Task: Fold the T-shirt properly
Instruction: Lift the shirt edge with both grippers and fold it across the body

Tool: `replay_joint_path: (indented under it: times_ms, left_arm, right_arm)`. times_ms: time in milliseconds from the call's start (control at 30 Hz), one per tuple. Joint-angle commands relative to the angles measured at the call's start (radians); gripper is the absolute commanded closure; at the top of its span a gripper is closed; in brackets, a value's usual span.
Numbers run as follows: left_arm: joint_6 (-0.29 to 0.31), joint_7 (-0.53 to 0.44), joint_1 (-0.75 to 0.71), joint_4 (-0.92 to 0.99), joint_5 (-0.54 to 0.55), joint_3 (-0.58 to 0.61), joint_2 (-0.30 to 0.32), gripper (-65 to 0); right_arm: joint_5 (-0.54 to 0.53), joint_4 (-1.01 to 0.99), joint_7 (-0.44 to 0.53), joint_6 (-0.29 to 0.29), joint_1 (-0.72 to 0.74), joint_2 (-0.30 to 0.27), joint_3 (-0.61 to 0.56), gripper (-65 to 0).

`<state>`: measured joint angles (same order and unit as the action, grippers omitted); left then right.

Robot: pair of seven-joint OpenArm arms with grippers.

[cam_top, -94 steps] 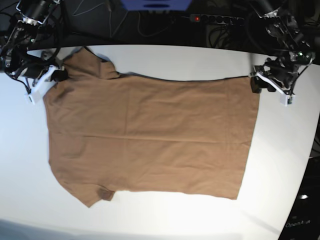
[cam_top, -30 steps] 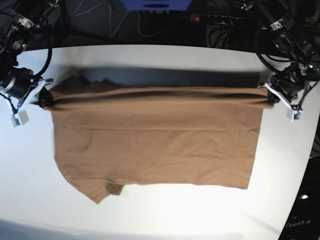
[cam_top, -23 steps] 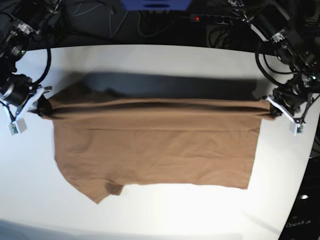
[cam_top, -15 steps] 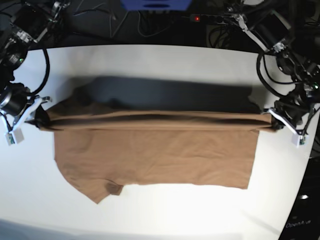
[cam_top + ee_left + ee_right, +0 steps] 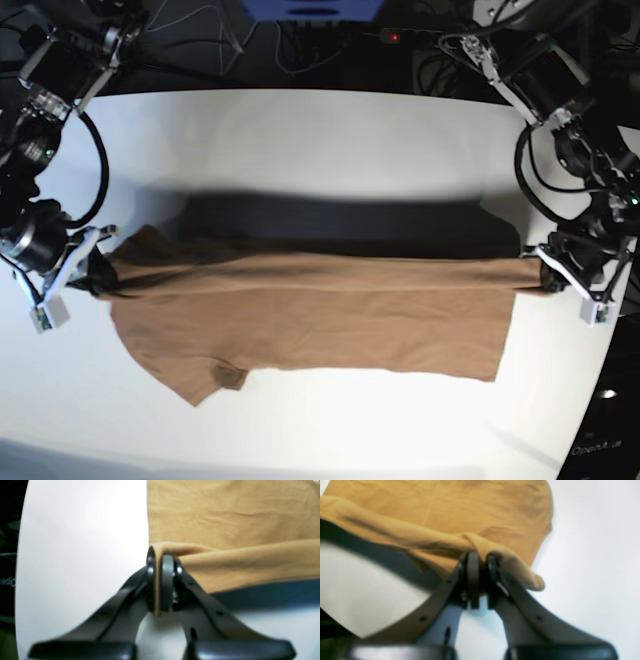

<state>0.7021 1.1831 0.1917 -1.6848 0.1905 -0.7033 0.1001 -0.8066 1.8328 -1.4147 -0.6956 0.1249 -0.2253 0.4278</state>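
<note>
Your left pincer (image 5: 161, 585) is pressed together on a corner of the T-shirt (image 5: 330, 320), a thin fold of tan cloth running between its pads; in the base view it sits at the right end of the raised edge. Your right pincer (image 5: 480, 580) is likewise clamped on cloth at the other end, beside a sleeve that droops past its tip. Between them the lifted edge stretches taut and nearly straight, held above the bench (image 5: 320, 130) and throwing a dark shadow on the bare surface behind it. The near half of the shirt lies flat on the bench, one sleeve sticking out at the lower corner.

As I judge it, you are midway through the first lengthwise fold: the far edge is up and over the body but not yet laid down on the near edge. Left for you: lowering, releasing, tucking the sleeves, and the crosswise folds.
</note>
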Motion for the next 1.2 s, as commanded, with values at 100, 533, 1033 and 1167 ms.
replay_joint_path:
  times_ms: [100,533,1033,1167]
  left_arm:
    - [-0.004,-0.022,0.050,-0.016,0.008,0.003,0.019,-3.3]
    - [-0.004,-0.025,0.096,0.009,0.008,0.043,0.065,-3.3]
    - [-0.004,-0.191,0.134,0.151,0.007,0.162,0.083,-3.3]
    - [-0.004,-0.210,0.159,0.211,0.007,0.162,0.085,-3.3]
  right_arm:
    - [0.052,0.014,0.018,-0.003,0.023,-0.016,-0.040,-0.7]
    - [0.300,0.008,0.093,-0.003,0.089,-0.016,-0.148,-0.7]
    - [0.310,-0.244,0.259,-0.003,0.195,-0.078,-0.269,-1.0]
    - [0.310,-0.288,0.286,-0.003,0.213,-0.078,-0.298,-1.0]
